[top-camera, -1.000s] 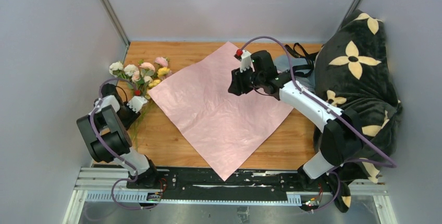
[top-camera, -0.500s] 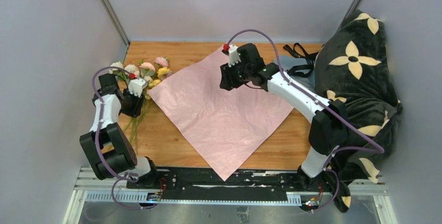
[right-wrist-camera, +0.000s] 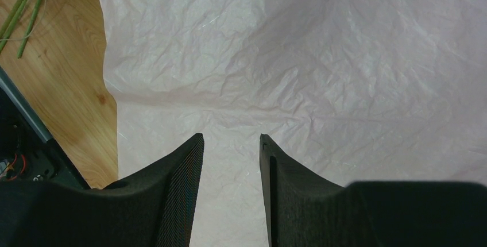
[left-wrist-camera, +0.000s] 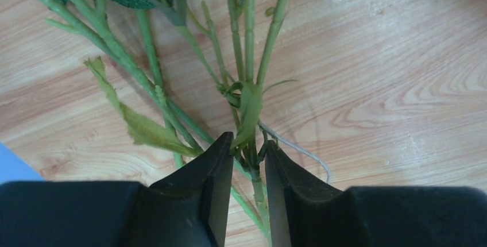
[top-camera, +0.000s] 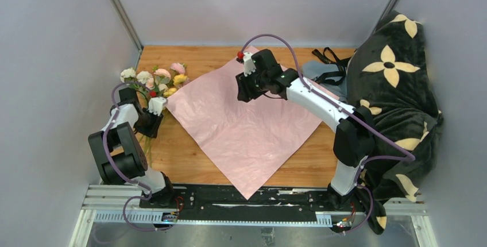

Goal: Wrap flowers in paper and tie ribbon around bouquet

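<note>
**Left gripper part open around flower stems; right gripper open above paper**

Left gripper [left-wrist-camera: 248,143]: black fingers drawn in close on the thin green stems of the flowers [left-wrist-camera: 247,57], a small bunch of pink, white and yellow blooms. Several stems and one leaf sit loose in the narrow gap, low against the light wooden table [left-wrist-camera: 402,86]. From above, this gripper [top-camera: 151,118] is at the stem end of the bunch. The blooms [top-camera: 158,79] fan toward the far left corner, just off the left edge of the sheet.

Right gripper [right-wrist-camera: 231,141]: jaws apart with nothing between them, hanging over the paper [right-wrist-camera: 316,57]. From above it [top-camera: 244,91] is over the far part of the sheet.

The paper [top-camera: 247,129] is large, thin and crinkly, pale pink face up. It lies flat as a diamond mid-table, with its near corner reaching over the black base rail [top-camera: 201,198].

Far right: a narrow black ribbon [top-camera: 328,57] lies loose on a grey-blue folded cloth [top-camera: 313,70], beside a black blanket with cream flower shapes [top-camera: 396,103].
</note>
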